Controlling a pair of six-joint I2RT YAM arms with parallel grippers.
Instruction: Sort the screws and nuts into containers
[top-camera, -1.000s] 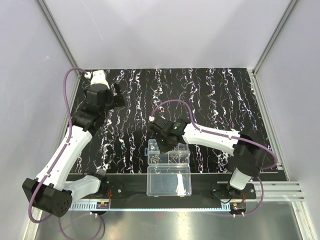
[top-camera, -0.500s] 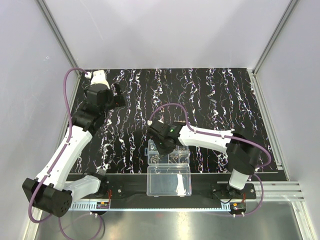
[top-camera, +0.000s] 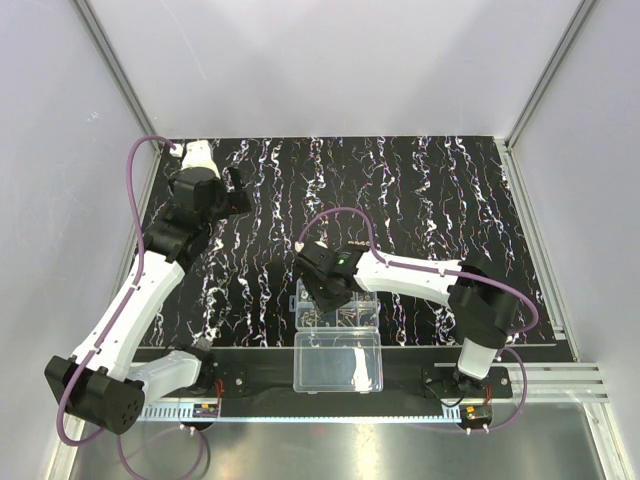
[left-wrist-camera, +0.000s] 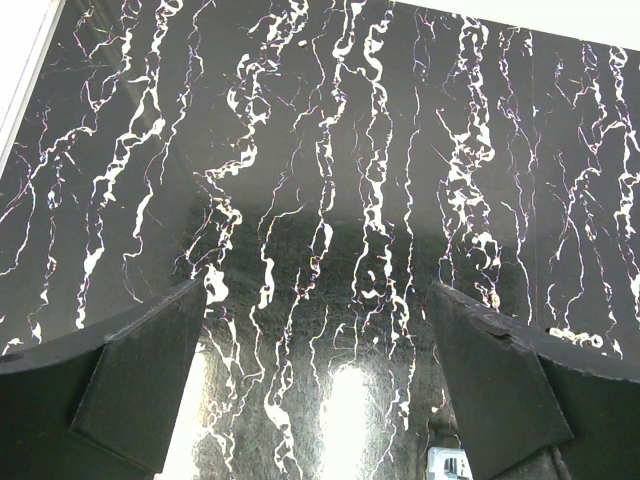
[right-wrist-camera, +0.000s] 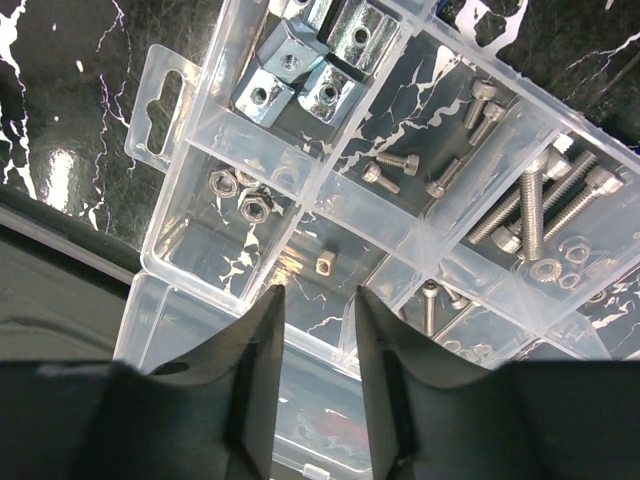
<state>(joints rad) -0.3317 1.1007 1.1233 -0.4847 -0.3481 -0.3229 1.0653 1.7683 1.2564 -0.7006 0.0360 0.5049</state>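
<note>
The containers (right-wrist-camera: 410, 228) are compartments of a clear organizer box (top-camera: 358, 314) at the mat's near edge. My right gripper (right-wrist-camera: 318, 293) hangs over its near-left part, open, with nothing between the fingers. A small square nut (right-wrist-camera: 325, 263) lies loose in the compartment just beyond the tips. Two hex nuts (right-wrist-camera: 252, 208) rest in the corner compartment to the left. Short screws (right-wrist-camera: 399, 161) and longer screws (right-wrist-camera: 530, 212) fill compartments further right. From above, the right gripper (top-camera: 322, 288) covers the box's left end. My left gripper (left-wrist-camera: 320, 385) is open over bare mat, and it sits far left at the back (top-camera: 238, 188).
The undivided clear lid half (top-camera: 338, 362) lies open toward the arm bases. Square metal blocks (right-wrist-camera: 300, 75) fill a far compartment. The black mat with white streaks (top-camera: 420, 190) spreads behind the box. Grey walls close in the left, the right and the back.
The right arm has come down a little, its gripper still over the box's left compartments. The left arm has not moved.
</note>
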